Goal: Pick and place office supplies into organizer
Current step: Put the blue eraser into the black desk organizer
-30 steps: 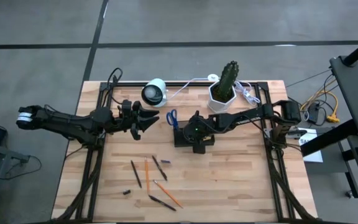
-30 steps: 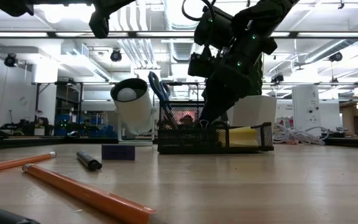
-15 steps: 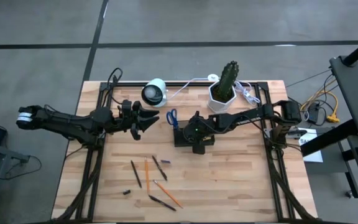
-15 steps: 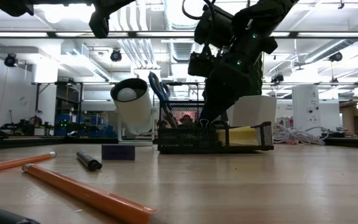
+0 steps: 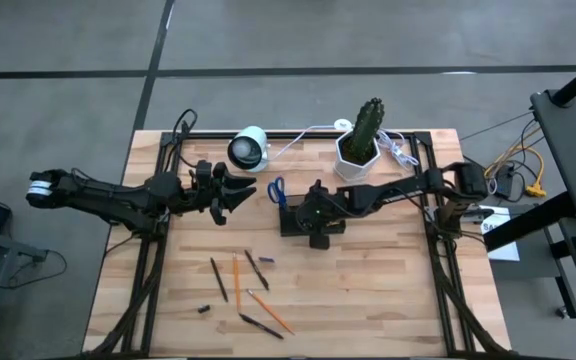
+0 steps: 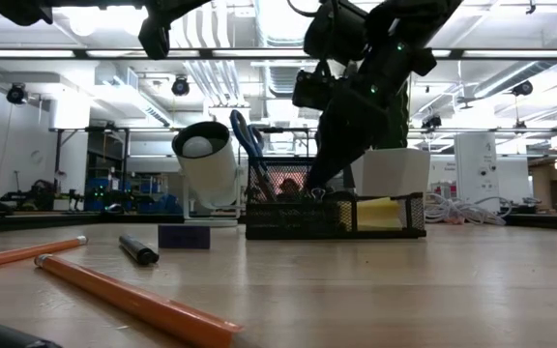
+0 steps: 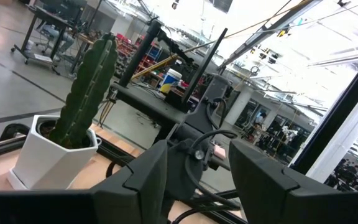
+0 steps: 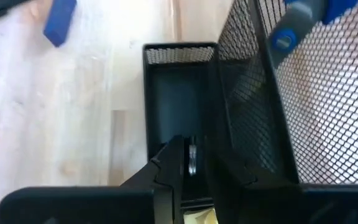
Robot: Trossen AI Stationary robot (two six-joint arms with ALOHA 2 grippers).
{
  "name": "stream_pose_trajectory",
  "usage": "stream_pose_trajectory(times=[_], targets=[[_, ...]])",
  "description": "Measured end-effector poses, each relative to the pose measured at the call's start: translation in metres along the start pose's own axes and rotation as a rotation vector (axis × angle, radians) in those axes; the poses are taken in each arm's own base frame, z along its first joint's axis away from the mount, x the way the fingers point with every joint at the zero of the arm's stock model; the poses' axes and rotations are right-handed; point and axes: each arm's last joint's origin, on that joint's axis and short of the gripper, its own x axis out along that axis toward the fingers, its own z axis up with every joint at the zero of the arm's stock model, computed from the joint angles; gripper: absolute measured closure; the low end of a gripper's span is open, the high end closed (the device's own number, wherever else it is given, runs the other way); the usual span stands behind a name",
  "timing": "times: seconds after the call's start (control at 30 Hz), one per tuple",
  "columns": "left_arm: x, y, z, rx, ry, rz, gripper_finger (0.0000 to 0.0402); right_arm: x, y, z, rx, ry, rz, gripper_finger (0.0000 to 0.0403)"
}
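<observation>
The black mesh organizer (image 5: 298, 219) sits near the middle of the tabletop (image 5: 368, 290), with the white cactus pot (image 5: 355, 153) behind it and bare wood on the side away from the pot. In front of the organizer, loose pencils and pens (image 5: 248, 290) lie scattered with free tabletop around them. The blue-handled scissors (image 6: 249, 143) stand in the organizer. The right end effector (image 8: 191, 163) hangs over a small compartment, fingers slightly apart around a small metal piece, and sits higher than a second ago. The left end effector (image 5: 240, 190) hovers beside the organizer, part open, holding nothing.
</observation>
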Motion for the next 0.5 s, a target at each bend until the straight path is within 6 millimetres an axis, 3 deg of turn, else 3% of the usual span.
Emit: stream_pose_trajectory(times=[0.2,0.5], targets=[[0.000,0.000,0.000,0.000,0.000,0.000,0.0244,-0.017,0.001,0.017,-0.003,-0.075,0.004,0.0348],[0.000,0.000,0.000,0.000,0.000,0.000,0.0244,-0.073,0.000,0.045,0.025,-0.302,0.011,0.0348]])
